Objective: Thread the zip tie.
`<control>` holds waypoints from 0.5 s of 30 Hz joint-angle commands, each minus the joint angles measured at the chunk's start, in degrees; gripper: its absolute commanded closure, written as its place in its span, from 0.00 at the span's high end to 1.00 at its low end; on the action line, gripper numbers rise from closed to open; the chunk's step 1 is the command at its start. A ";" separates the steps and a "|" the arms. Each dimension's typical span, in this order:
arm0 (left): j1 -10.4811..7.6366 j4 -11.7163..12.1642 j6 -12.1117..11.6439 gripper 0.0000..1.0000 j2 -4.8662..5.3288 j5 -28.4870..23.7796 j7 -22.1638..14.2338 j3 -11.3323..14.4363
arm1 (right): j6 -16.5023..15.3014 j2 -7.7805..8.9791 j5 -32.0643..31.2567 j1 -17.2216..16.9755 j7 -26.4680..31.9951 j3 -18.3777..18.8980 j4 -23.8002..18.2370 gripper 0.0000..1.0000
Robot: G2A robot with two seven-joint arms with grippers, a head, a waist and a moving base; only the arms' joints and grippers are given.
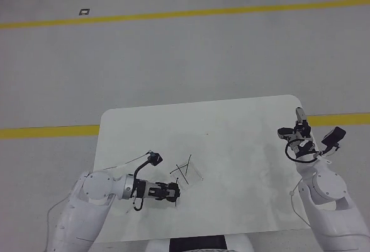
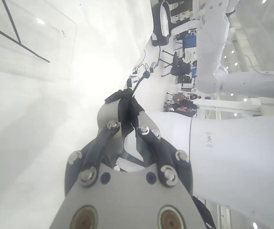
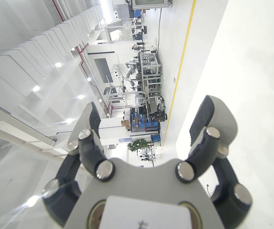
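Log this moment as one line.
left tool: shut on zip tie | right tool: open, empty, over table edge | spare zip ties: crossed, on clear plastic sheet

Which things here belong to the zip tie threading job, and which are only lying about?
For the job:
- zip tie, clamped in the left gripper
- right gripper, open and empty, at the table's far side

Lying about:
- three loose ties, crossed on a clear sheet
- table

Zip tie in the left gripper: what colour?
Black; the zip tie shows best in the left wrist view, in the left gripper.
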 commanded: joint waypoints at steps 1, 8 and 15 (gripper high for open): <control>0.00 0.00 0.00 0.00 0.00 0.00 0.00 0.00 | 0.00 0.00 0.00 0.00 0.00 0.00 0.00 1.00; 2.72 -3.37 0.02 0.00 0.73 9.39 12.65 -0.98 | 0.00 0.00 0.00 0.00 0.00 0.00 0.00 1.00; 8.43 -10.08 0.29 0.00 1.59 24.18 24.60 -1.87 | 0.00 0.00 0.00 0.00 0.00 0.00 0.00 1.00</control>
